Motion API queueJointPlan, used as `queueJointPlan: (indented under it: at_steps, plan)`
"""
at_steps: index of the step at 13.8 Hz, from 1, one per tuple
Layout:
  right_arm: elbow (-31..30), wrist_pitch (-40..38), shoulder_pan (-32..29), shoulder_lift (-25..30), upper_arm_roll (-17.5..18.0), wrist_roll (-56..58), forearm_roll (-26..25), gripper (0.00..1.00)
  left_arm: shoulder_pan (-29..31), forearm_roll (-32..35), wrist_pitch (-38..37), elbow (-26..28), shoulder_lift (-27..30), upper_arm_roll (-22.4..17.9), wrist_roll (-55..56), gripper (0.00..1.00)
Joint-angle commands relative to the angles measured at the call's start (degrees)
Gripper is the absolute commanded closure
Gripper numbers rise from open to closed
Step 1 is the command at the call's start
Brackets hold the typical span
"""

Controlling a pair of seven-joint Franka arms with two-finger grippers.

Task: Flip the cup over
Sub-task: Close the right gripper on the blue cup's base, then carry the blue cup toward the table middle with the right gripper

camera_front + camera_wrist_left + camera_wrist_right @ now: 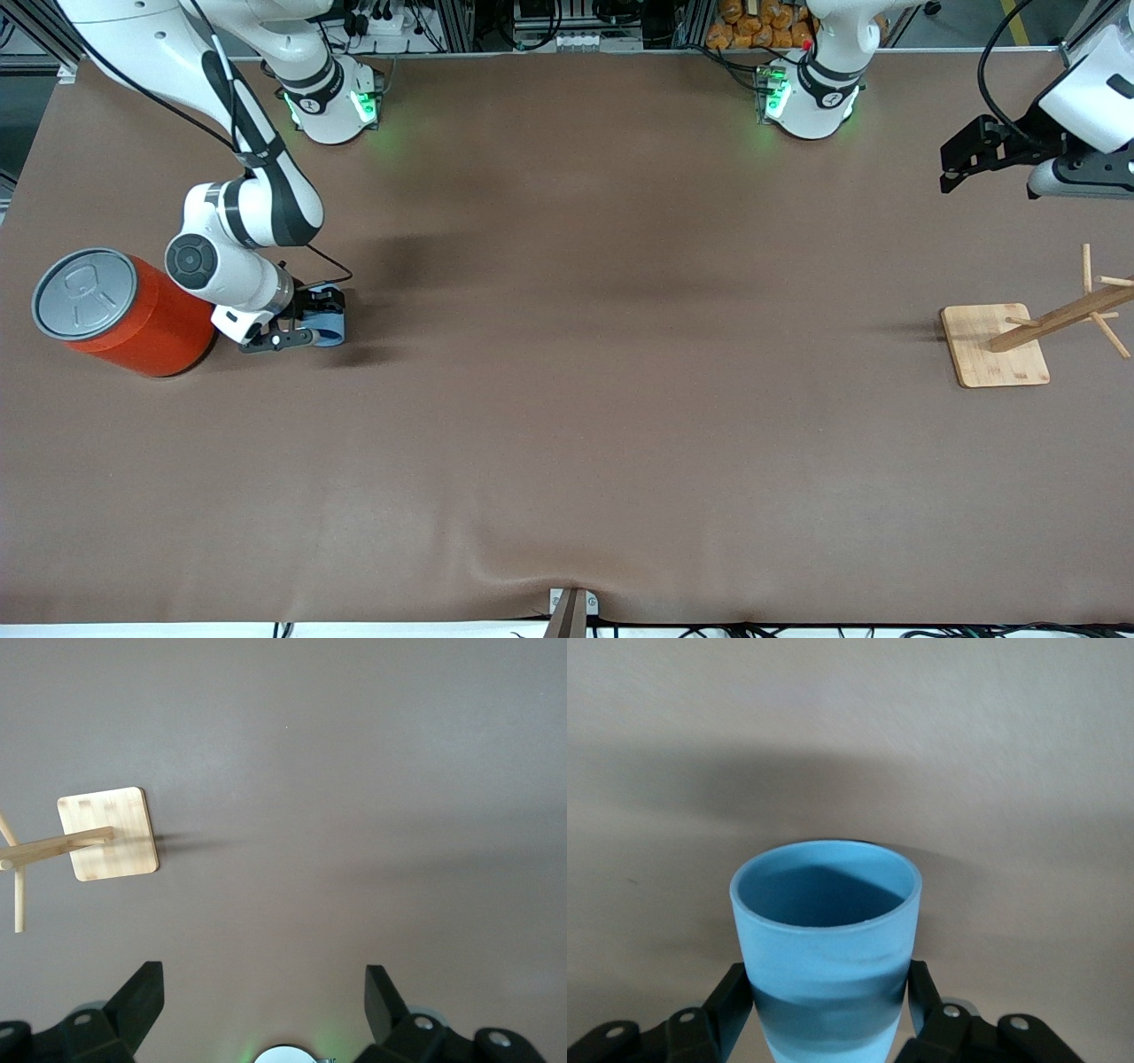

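Right pincer pinching the cup, apparently on its side, beside the orange can; left pincer waiting, spread, above the desk.

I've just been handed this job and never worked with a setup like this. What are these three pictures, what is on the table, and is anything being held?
Two robot arms stand at a brown table. The big picture looks down from across the table; the other two come from cameras on each arm's wrist.

The right gripper is low, beside the orange can, and shut on the small blue cup. Its wrist camera shows the cup's open mouth, with a finger on each side of the body.

The left gripper waits open, up in the air at its own end of the table. Its camera looks down on the wooden rack.
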State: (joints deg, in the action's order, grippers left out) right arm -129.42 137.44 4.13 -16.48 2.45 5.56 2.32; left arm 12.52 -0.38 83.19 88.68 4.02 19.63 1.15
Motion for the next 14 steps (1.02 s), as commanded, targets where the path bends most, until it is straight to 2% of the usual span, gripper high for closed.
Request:
queueJointPlan:
  at_steps: [1, 3, 7, 8, 10, 12, 14]
  plan:
    - [9.32, -9.16, 1.76, -0.13, 2.63, 0.86, 2.24, 1.00, 0.14, -1.03, -0.31, -0.88, -1.12, 0.41, 0.52, 0.00]
    - [17.50, -16.64, 4.03, -0.22, 5.80, 1.39, 3.92, 1.00, -0.03, -1.12, -0.23, -0.79, -1.30, 0.41, 0.52, 0.00]
    - [33.58, -17.55, 18.50, -7.49, 6.16, 1.30, 3.13, 1.00, -0.21, -1.21, -0.31, -0.79, -1.91, 0.49, 0.52, 0.00]
    - [38.23, -17.55, 22.64, -10.56, 5.99, 1.39, 1.30, 1.00, -0.21, -1.21, -0.31, -0.71, -2.00, 0.49, 0.44, 0.00]
    - [46.59, -17.64, 27.67, -17.41, 6.33, 4.96, -10.09, 1.00, -0.21, -1.21, -0.31, -0.62, -2.00, 0.49, 0.44, 0.00]
    - [53.18, -16.68, 33.28, -22.69, 6.16, 14.35, -12.69, 1.00, -0.12, -1.21, -0.31, -0.53, -2.00, 0.49, 0.44, 0.00]
    - [54.98, -15.54, 36.99, -24.82, 5.99, 18.69, -16.53, 1.00, -0.12, -1.21, -0.31, -0.53, -2.00, 0.49, 0.35, 0.00]
